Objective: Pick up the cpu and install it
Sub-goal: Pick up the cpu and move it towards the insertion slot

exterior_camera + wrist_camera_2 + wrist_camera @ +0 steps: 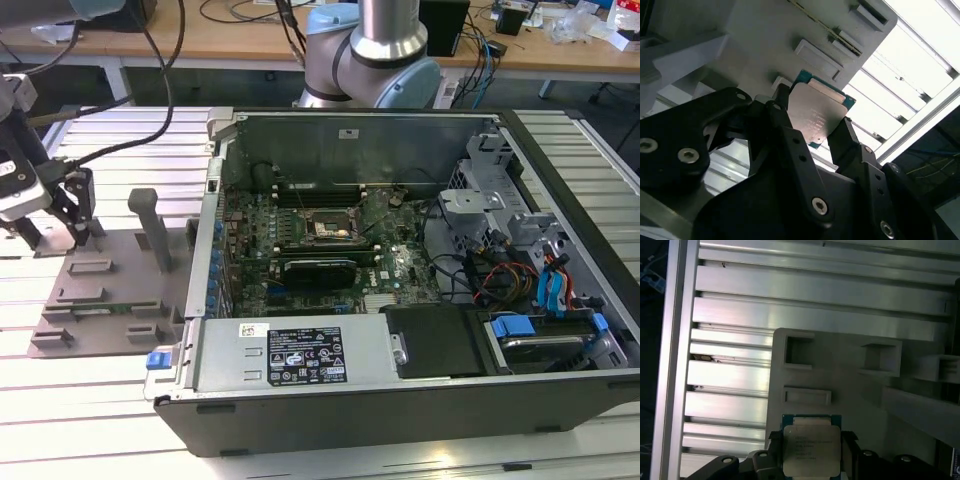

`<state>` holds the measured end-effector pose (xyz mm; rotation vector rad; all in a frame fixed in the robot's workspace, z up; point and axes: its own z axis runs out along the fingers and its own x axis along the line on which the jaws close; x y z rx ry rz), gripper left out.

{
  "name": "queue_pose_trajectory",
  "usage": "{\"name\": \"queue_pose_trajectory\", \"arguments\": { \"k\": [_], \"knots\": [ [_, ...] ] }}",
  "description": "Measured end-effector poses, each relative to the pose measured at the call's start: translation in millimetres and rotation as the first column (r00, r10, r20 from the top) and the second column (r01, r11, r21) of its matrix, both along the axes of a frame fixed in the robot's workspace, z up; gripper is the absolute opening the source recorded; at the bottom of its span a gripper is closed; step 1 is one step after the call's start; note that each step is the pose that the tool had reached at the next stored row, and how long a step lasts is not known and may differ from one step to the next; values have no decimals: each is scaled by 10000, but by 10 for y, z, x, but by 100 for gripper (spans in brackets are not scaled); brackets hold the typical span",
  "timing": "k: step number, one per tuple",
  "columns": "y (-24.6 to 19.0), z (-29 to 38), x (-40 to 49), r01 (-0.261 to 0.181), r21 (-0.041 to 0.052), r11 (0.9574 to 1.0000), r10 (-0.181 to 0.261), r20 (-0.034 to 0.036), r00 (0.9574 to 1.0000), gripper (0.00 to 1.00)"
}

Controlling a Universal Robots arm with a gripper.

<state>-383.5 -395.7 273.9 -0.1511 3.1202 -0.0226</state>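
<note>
In both wrist views the gripper (pixel 812 119) (pixel 811 456) had its two black fingers (pixel 785 127) (pixel 774 452) drawn in against opposite edges of the cpu (pixel 820 110) (pixel 811 442), pinching the chip between them with its silvery lid facing up and a thin green rim showing around it. The cpu sat over the grey fixture plate (pixel 840 390), close to several raised rectangular blocks (pixel 807 396) moulded on that plate; whether it touched the plate or hung just clear of it could not be told. In the exterior view the gripper (pixel 55 232) stood at the exterior view's left, above the fixture plate (pixel 110 295) on the slotted aluminium table (pixel 120 150), well apart from the open computer case (pixel 400 405). Inside that case lay the motherboard (pixel 250 255), and near its middle the dark cpu socket (pixel 325 228) with its metal frame. The arm's base (pixel 385 55) rose behind the case.
</note>
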Motion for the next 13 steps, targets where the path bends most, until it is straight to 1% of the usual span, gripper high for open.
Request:
{"name": "queue_pose_trajectory", "arguments": {
  "k": [1, 4, 5, 6, 8, 12, 13],
  "knots": [
    [0, 49, 0, 0, 0, 10000, 0, 0, 10000, 55],
    [0, 127, 0, 0, 0, 10000, 0, 0, 10000, 55],
    [0, 189, 0, 0, 0, 10000, 0, 0, 10000, 55],
    [0, 221, 0, 0, 1, 10000, 0, 0, 10000, 55],
    [0, 264, 0, 0, 0, 10000, 0, 0, 10000, 55],
    [0, 324, 0, 0, 0, 10000, 0, 0, 10000, 55],
    [0, 350, 0, 0, 0, 10000, 0, 0, 10000, 55]
  ]
}}
